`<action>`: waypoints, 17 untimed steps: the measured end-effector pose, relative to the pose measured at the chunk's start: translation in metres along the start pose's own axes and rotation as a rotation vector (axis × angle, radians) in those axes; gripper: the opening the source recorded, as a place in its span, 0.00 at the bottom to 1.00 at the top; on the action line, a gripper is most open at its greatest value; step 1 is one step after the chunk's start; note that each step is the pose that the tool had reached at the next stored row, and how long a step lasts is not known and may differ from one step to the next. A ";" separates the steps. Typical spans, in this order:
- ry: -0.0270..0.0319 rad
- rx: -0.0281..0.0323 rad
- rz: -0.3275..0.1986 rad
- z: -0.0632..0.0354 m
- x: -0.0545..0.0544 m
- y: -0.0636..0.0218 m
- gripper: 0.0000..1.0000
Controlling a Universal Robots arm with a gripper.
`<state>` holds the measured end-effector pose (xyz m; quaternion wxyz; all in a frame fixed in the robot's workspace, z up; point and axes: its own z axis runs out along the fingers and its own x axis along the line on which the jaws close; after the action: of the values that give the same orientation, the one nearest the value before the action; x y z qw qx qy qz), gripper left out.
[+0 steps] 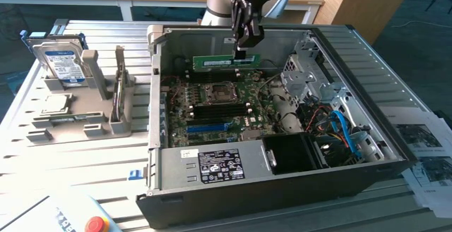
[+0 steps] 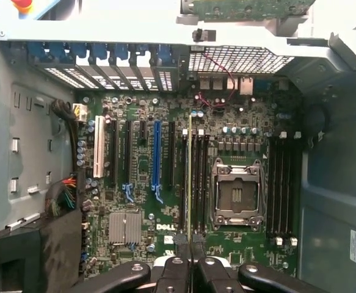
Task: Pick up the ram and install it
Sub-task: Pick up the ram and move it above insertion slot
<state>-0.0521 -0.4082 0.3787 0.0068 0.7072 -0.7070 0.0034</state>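
Wrist view: ram (image 2: 190,171) over "DELL" motherboard (image 2: 142,174)

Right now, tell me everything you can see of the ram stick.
The ram is a long, thin green board with a white label, held level on its long edge inside the open computer case. The gripper is shut on its upper edge, towards the exterior view's right end. It hangs above the motherboard.

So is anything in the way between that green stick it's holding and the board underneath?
Nothing visible is. The gripper is shut on the ram, holding it on edge above the motherboard. From the wrist view, the dark slots beneath it, beside the processor socket, look bare.
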 end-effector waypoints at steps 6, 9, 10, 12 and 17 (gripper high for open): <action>-0.0001 -0.0002 0.003 0.0001 0.000 0.0000 0.12; -0.0006 -0.0093 0.002 0.0003 0.000 -0.0002 0.12; -0.0004 -0.0163 0.002 0.0003 0.000 -0.0003 0.12; -0.0004 -0.0309 0.002 0.0005 0.000 -0.0005 0.12; -0.0004 -0.0343 0.002 0.0005 0.000 -0.0007 0.12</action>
<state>-0.0514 -0.4082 0.3782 0.0188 0.7063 -0.7077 -0.0089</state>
